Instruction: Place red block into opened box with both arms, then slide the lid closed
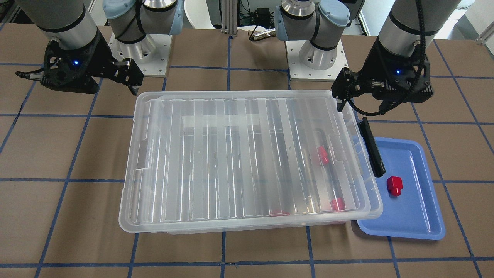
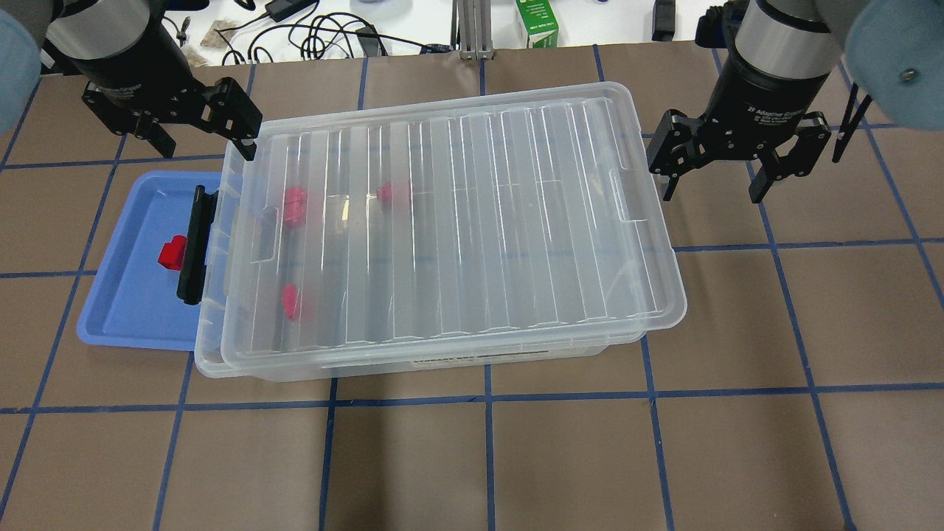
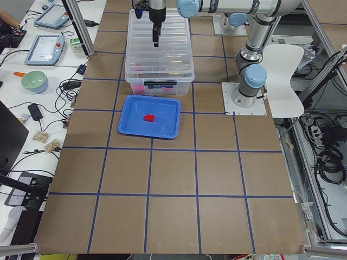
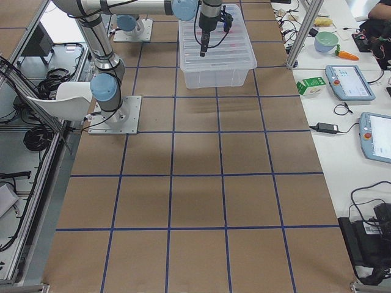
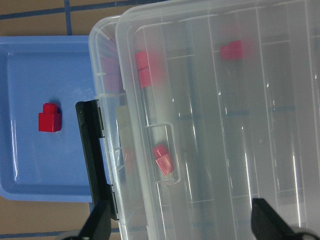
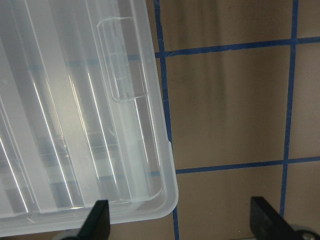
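My left gripper (image 2: 205,144) and right gripper (image 2: 713,188) hang open and empty off the short ends of the lid (image 2: 457,221). Three red blocks (image 2: 295,206) lie in the box (image 2: 442,361) below, nearest my left gripper. I'd nudge the lid from my right end toward the left, low and square.

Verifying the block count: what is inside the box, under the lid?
Three red blocks show in the box through the clear lid, toward the clip end. Ribs and glare blur them, so further blocks cannot be ruled out.
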